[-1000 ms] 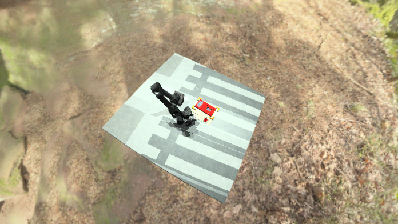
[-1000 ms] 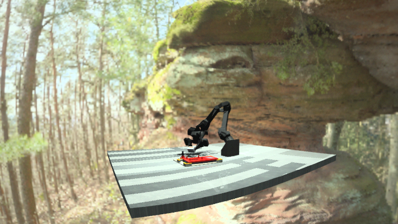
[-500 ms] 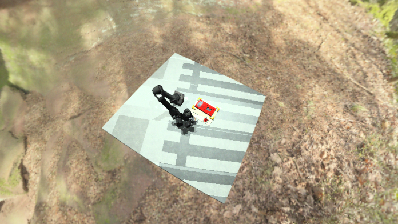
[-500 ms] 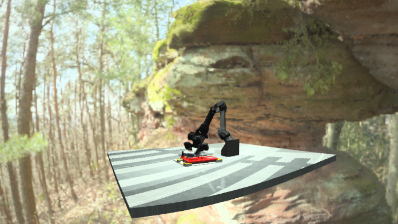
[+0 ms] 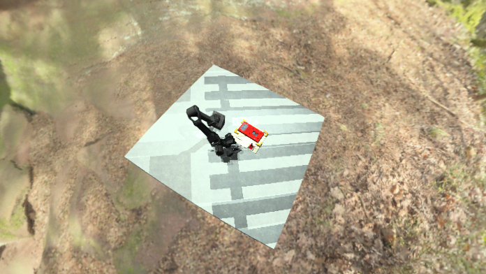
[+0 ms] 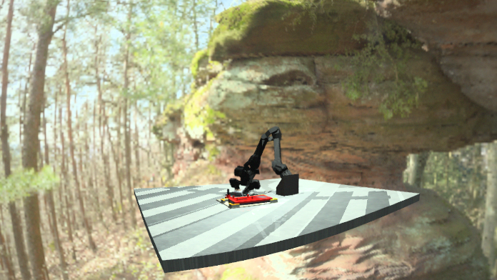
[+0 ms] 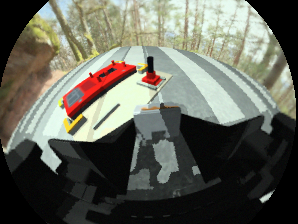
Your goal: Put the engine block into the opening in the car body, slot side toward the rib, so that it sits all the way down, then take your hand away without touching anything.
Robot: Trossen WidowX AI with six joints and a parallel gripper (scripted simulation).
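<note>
The red car body (image 5: 248,130) (image 6: 251,198) (image 7: 92,92) lies on a cream board, held between yellow corner pieces. Its dark opening (image 7: 107,73) shows toward the far end in the wrist view, with small red posts beside it. My gripper (image 7: 156,118) (image 6: 244,191) is shut on the grey engine block (image 7: 157,120), which has a thin orange line along its top edge. The gripper is low, beside the board and to one side of the car body. The block is not over the opening. Its slot side and the rib cannot be made out.
The cream board (image 5: 243,142) (image 7: 123,98) bears a thin dark bar (image 7: 106,116). A red base with an upright black post (image 7: 150,76) stands on a pale plate near the board's corner. The arm's base (image 6: 288,185) stands behind on the striped table top (image 6: 303,214).
</note>
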